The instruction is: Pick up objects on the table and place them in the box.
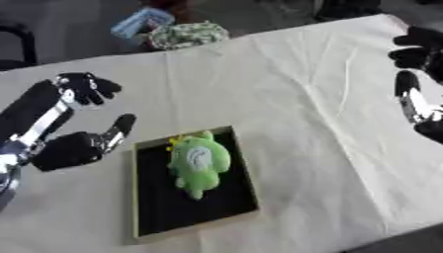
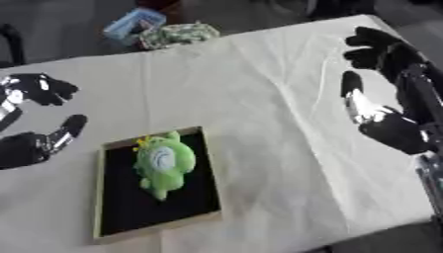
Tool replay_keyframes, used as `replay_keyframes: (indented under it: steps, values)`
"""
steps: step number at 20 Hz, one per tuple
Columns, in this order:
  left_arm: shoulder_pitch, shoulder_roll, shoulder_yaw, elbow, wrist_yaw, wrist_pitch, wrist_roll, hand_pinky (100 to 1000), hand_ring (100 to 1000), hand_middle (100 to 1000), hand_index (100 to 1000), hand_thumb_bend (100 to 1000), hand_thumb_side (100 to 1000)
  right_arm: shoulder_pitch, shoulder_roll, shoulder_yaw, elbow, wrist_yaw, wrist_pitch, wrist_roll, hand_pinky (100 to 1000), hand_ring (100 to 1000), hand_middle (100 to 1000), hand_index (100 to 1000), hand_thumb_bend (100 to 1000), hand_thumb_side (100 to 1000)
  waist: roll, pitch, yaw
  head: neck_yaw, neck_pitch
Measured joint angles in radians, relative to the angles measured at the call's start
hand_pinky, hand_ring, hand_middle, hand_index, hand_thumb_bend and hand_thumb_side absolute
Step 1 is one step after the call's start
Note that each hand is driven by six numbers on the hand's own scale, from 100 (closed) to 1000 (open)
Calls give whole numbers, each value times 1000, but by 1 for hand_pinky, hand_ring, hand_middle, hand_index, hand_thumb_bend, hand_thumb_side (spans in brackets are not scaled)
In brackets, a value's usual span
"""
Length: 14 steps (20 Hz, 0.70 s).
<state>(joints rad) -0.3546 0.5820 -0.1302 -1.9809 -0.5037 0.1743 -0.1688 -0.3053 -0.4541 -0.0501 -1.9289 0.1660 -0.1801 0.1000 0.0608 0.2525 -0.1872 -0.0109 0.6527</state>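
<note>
A green plush toy (image 1: 199, 163) with a yellow tuft lies inside a shallow black box with a tan rim (image 1: 135, 192) on the white-clothed table. My left hand (image 1: 73, 146) hovers just left of the box, open, fingers spread and holding nothing. My right hand (image 2: 385, 121) stands open over the table's right side, well away from the box, with nothing in it.
A white cloth (image 1: 294, 99) covers the table, which ends at the lower right. Beyond the far edge sit a crumpled patterned cloth object (image 1: 186, 34) and a blue and white package (image 1: 141, 22).
</note>
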Motion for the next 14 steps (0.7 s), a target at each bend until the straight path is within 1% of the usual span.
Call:
replay_keyframes:
  steps: [3, 6, 7, 8, 9, 10, 11, 12, 13, 14]
  values:
    - [21, -54, 63, 0, 47, -24, 48, 676, 661, 652, 809, 347, 776, 17, 1, -3, 5, 0, 0, -1, 796, 795, 815, 926, 100, 454, -8, -2, 17, 12, 17]
    - [21, -99, 98, 0, 95, -51, 96, 682, 670, 660, 817, 413, 779, 32, 7, -6, 6, 1, 0, -3, 796, 795, 815, 927, 100, 457, -19, -8, 36, 26, 34]
    - [19, -112, 106, 0, 111, -61, 113, 684, 671, 661, 819, 420, 780, 35, 9, -6, 7, 1, 0, -4, 796, 795, 815, 926, 100, 457, -21, -9, 43, 30, 41]
    - [15, -121, 109, 0, 133, -73, 149, 685, 673, 663, 821, 444, 778, 38, 10, -6, 8, 1, 0, -6, 796, 794, 815, 926, 100, 458, -24, -9, 48, 35, 46]
    - [12, -128, 103, 0, 159, -87, 214, 687, 674, 664, 824, 460, 777, 41, 10, -7, 9, 1, 0, -8, 796, 794, 815, 926, 100, 459, -25, -9, 52, 39, 51]
    - [8, -133, 88, 0, 183, -99, 296, 693, 680, 671, 835, 498, 779, 43, 10, -9, 11, 1, 0, -8, 795, 794, 815, 926, 100, 461, -25, -9, 56, 43, 55]
    - [1, -138, 67, 0, 201, -111, 379, 694, 681, 672, 836, 500, 779, 44, 10, -11, 12, 1, 0, -9, 795, 794, 814, 926, 100, 461, -26, -9, 63, 47, 59]
    - [-7, -144, 48, 0, 210, -121, 453, 698, 684, 677, 843, 539, 784, 46, 11, -12, 12, 2, 0, -9, 795, 794, 814, 925, 100, 464, -26, -9, 69, 50, 61]
    - [-19, -151, 33, 0, 211, -130, 517, 699, 685, 678, 844, 554, 780, 51, 11, -12, 12, 5, 0, -10, 795, 794, 814, 925, 100, 464, -26, -7, 76, 53, 62]
    - [-30, -158, 21, 0, 209, -139, 568, 699, 686, 679, 845, 585, 773, 53, 13, -13, 12, 8, 1, -10, 794, 794, 814, 925, 100, 465, -26, -5, 81, 54, 64]
